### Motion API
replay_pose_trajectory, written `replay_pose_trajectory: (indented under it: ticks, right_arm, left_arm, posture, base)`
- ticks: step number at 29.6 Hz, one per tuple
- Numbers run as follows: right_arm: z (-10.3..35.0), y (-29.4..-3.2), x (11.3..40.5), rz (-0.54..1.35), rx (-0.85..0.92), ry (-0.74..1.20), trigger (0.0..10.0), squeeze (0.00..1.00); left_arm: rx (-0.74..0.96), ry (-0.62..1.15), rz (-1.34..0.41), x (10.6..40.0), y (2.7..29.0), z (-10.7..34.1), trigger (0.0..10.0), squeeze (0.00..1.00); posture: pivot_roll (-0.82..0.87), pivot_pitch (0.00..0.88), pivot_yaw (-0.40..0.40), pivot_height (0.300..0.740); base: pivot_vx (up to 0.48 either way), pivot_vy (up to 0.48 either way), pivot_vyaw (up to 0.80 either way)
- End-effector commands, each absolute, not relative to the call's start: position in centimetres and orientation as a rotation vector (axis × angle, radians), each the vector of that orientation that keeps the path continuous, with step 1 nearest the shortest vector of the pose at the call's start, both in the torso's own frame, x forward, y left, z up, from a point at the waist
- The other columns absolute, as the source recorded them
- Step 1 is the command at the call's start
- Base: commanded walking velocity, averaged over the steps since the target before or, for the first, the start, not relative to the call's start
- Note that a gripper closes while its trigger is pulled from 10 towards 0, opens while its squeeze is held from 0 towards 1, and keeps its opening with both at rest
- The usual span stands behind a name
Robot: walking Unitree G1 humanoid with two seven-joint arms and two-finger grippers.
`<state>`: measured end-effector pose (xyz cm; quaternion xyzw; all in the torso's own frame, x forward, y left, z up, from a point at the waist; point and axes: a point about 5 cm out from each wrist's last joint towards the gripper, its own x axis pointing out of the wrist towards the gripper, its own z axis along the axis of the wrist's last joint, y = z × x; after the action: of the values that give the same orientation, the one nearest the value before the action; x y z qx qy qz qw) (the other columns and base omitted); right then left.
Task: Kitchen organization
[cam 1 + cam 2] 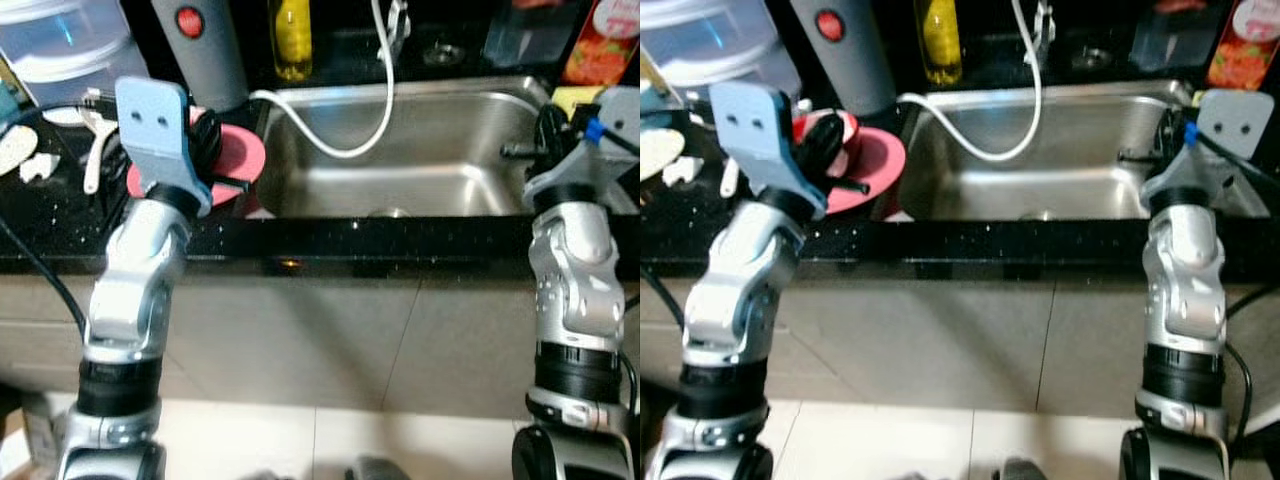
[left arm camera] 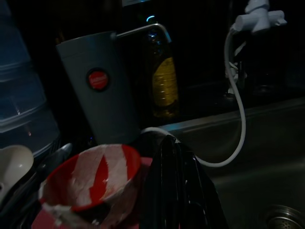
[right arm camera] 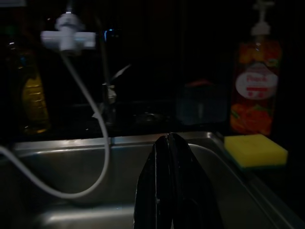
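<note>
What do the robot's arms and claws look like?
Both arms are shiny silver with rounded joints and black rings near the bottom. The left claw has long black fingers behind a flat blue plate with two small holes. The right claw also has black fingers, a pale grey plate, a blue clip and a thin black cable.

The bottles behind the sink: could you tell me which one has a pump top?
The orange-red bottle at the sink's right corner, behind the yellow sponge, has a white pump. The yellow bottle near the grey canister shows none.
</note>
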<state>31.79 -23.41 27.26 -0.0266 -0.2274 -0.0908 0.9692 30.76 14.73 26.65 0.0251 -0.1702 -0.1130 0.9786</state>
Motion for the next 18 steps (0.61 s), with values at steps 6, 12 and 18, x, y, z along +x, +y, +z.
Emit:
replay_pose_trajectory:
  ticks: [6, 12, 18]
  right_arm:
    - [27.4, -22.96, 31.8, -0.166, -0.046, -0.467, 10.0, 0.0]
    - [27.35, -22.94, 31.85, -0.166, -0.043, -0.464, 10.0, 0.0]
    - [27.33, -22.93, 31.89, -0.165, -0.04, -0.463, 10.0, 0.0]
  left_arm:
    - [0.048, -0.328, -0.217, 30.82, 15.05, 26.39, 10.0, 0.0]
    - [0.039, -0.318, -0.216, 30.91, 14.99, 26.19, 10.0, 0.0]
    - [0.022, -0.306, -0.21, 30.98, 15.07, 26.02, 10.0, 0.0]
  posture:
    - [-0.11, 0.068, 0.084, 0.74]
    - [-0.11, 0.07, 0.081, 0.74]
    - [-0.11, 0.07, 0.081, 0.74]
  base:
    - [0.0, 0.0, 0.0]
    - [0.0, 0.0, 0.0]
    - [0.0, 0.0, 0.0]
